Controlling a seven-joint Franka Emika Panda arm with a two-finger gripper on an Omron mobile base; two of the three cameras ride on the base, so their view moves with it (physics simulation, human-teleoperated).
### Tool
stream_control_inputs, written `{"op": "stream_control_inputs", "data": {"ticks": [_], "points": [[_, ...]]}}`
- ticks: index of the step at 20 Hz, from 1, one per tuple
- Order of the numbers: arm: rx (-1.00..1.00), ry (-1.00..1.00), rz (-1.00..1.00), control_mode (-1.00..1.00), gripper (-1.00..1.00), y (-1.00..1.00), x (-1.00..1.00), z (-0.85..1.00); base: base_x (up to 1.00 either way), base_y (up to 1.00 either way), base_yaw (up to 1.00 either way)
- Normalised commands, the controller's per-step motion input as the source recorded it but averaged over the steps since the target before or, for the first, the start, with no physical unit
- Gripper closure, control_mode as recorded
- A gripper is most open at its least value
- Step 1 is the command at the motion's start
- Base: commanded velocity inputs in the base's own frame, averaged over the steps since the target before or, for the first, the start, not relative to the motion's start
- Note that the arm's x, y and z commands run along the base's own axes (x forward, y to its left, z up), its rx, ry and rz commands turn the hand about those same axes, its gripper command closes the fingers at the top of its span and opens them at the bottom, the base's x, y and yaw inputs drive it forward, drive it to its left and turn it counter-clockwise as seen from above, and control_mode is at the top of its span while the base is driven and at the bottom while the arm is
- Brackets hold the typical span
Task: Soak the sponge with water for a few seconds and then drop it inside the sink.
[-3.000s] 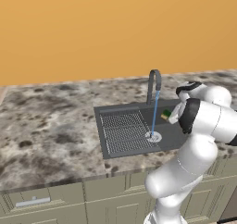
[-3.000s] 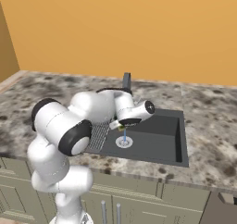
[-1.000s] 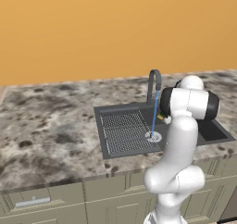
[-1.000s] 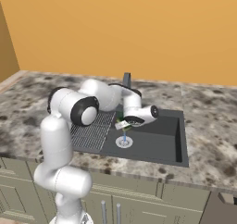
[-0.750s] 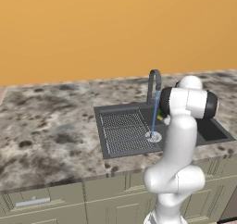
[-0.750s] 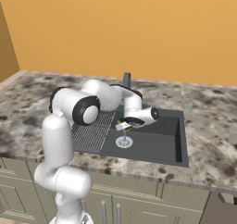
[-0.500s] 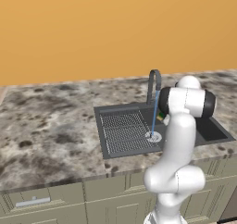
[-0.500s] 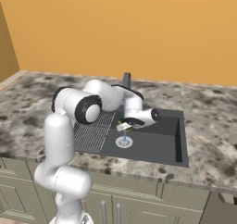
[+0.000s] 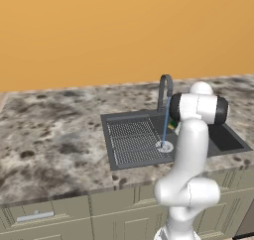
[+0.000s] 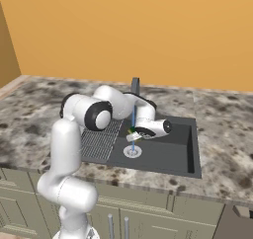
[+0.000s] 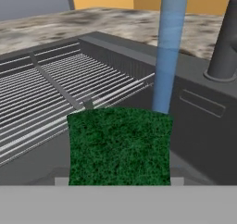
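You are holding the sponge point(image 11: 119, 146) clenched between the jaws, its dark green face turned toward the hand camera, so the block is sitting right at the fingertips and hanging over the sink point(image 10: 173, 156) basin rather than resting on anything. Just beyond the sponge's far edge the water point(image 11: 170, 47) is falling in a straight light-blue stream; from the hand view it seems to be meeting the sponge's far upper corner, though you cannot tell whether it is truly striking the block or passing just behind it. That placement makes sense: you are keeping the sponge at the stream so it is soaking, with the basin directly below the jaws for the drop. The gripper point(image 10: 132, 136) is hanging above the round silver drain point(image 10: 132, 151). Off to one side of the jaws the ribbed drainboard point(image 11: 55, 84) is lying, and the faucet point(image 11: 227, 42) is rising just past the stream.
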Motion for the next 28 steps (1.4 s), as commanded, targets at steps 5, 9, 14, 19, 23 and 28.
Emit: {"op": "stream_control_inputs", "data": {"ticks": [5, 9, 14, 19, 23, 28], "points": [[0.00, 0.00, 0.00, -1.00, 1.00, 0.00, 0.10, -0.02, 0.00, 0.00, 0.00], [0.01, 0.00, 0.00, -1.00, 1.00, 0.00, 0.09, -0.03, 0.00, 0.00, 0.00], [0.00, 0.00, 0.00, -1.00, 1.00, 0.00, 0.21, -0.08, 0.00, 0.00, 0.00], [0.00, 0.00, 0.00, -1.00, 1.00, 0.00, 0.32, -0.12, 0.00, 0.00, 0.00], [0.00, 0.00, 0.00, -1.00, 1.00, 0.00, 0.39, -0.20, 0.00, 0.00, 0.00], [0.00, 0.00, 0.00, -1.00, 1.00, 0.00, 0.43, -0.22, 0.00, 0.00, 0.00]]}}
